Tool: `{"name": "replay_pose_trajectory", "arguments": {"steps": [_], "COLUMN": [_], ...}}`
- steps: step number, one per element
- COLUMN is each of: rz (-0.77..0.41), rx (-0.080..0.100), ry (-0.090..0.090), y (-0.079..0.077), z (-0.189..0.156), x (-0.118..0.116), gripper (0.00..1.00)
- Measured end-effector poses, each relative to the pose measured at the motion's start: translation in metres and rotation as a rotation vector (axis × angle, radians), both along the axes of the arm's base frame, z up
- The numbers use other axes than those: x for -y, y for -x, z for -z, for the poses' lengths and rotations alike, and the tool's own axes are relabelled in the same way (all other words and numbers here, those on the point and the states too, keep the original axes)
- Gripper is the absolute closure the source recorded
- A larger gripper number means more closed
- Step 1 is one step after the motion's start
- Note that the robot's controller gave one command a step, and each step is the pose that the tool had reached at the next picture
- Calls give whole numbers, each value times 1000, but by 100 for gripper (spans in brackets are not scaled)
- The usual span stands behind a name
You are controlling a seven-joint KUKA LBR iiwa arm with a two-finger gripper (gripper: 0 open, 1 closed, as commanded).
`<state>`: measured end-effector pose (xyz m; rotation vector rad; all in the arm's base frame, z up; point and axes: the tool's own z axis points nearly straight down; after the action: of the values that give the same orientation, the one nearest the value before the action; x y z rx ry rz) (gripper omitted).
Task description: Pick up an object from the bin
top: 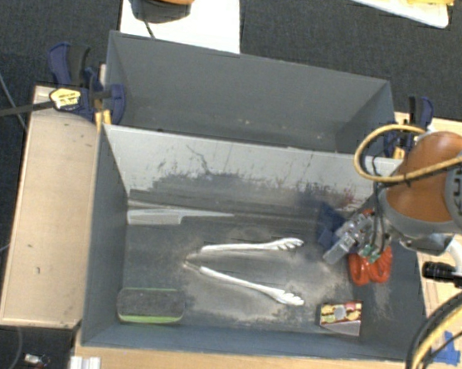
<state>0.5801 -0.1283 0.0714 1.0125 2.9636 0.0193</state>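
Note:
My gripper (351, 241) is low at the bin's right side, under the arm's orange cover. Right below it, touching or nearly so, lies a red-orange lumpy thing (369, 269) against the right wall. To the gripper's left a dark blue thing (330, 223) rests near the back wall, partly hidden by the gripper. A small yellow, red and black box (340, 316) lies on the floor below the red-orange thing. White tongs (248, 265) lie open in the middle of the floor, their tips pointing right.
A green-edged sponge (150, 304) sits in the front left corner. A pale, long flat strip (179, 215) lies along the back left. The bin's right wall is close beside the gripper.

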Motion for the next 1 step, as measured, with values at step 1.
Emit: {"name": "replay_pose_trajectory", "arguments": {"steps": [1], "rz": [-1], "rx": [0], "ry": [0], "y": [0], "z": [0], "x": [0], "gripper": [100]}}
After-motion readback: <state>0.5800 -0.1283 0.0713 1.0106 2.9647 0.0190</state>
